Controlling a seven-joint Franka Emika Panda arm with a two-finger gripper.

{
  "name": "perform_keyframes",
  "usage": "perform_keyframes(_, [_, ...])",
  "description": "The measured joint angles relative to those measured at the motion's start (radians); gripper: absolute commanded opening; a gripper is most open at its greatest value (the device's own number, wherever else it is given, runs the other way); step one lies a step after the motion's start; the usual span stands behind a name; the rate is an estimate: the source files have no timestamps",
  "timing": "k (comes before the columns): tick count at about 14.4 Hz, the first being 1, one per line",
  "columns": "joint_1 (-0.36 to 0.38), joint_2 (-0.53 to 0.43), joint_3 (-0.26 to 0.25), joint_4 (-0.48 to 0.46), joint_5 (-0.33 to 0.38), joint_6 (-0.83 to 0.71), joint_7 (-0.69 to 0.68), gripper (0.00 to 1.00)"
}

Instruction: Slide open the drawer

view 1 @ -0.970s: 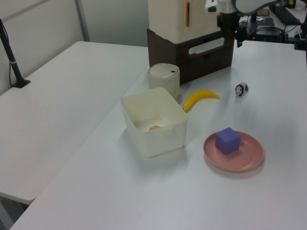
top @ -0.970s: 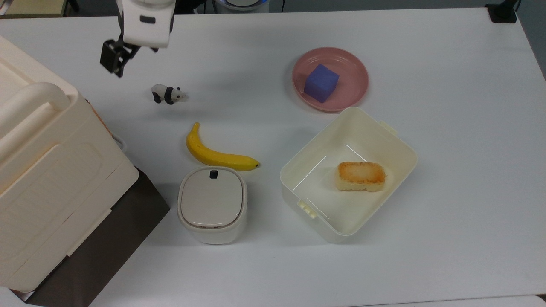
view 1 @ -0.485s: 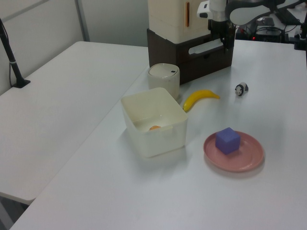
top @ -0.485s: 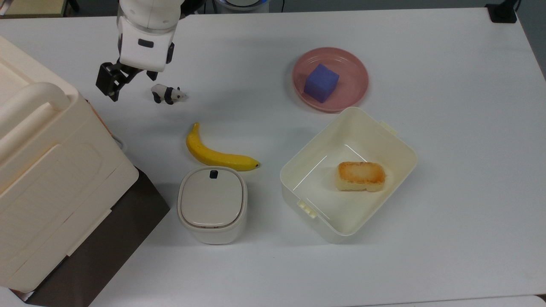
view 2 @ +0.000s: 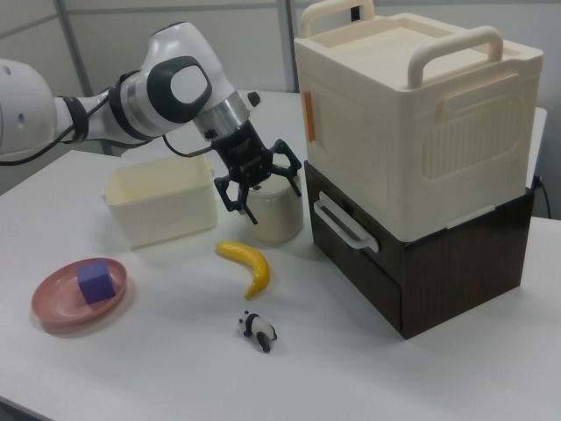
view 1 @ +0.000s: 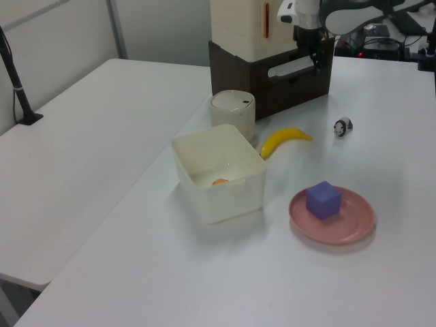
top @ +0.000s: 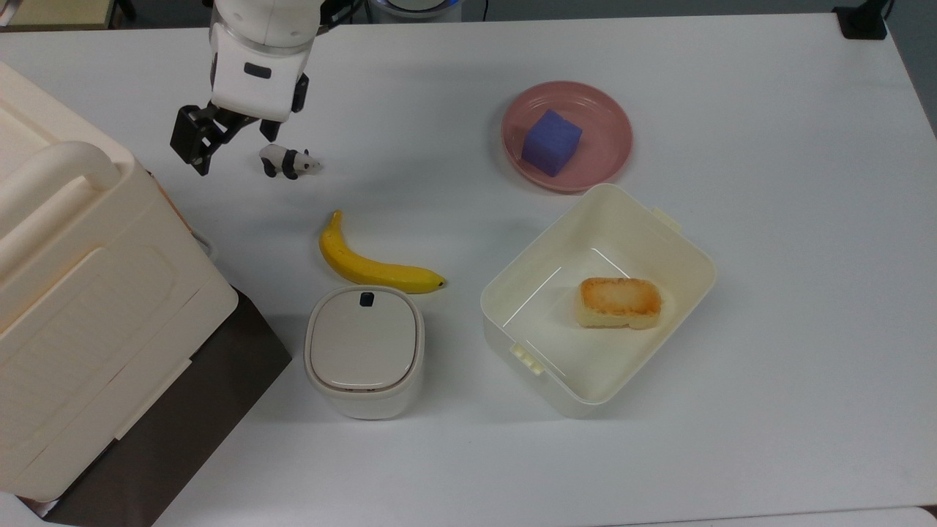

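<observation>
In the right view, going left to right: the tool (view 2: pixel 259 186) hangs with fingers spread, empty, in front of the white lidded cup, facing the drawer (view 2: pixel 368 259), closed under the cream box (view 2: pixel 412 114), probably lining up on its white handle (view 2: pixel 344 223).

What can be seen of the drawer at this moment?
The drawer is shut, its dark brown front flush with the dark wooden base under the large cream box. A thin white bar handle runs across the front, standing off it a little. In the right view the gripper hangs open in the air, apart from the handle and to the right view's left of it. Nothing touches the drawer front. Its inside cannot be seen.
</observation>
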Motion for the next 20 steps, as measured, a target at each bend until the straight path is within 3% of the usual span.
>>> perform_keyframes(3, [-0.037, 0.005, 0.000, 0.000, 0.000, 0.010, -0.194, 1.00])
perform_keyframes(6, [-0.065, 0.018, -0.001, -0.001, -0.011, 0.058, -0.278, 1.00])
perform_keyframes(13, [-0.107, 0.075, -0.001, -0.002, -0.084, 0.139, -0.286, 1.00])
perform_keyframes(20, [-0.118, 0.132, -0.001, -0.002, -0.106, 0.179, -0.287, 1.00])
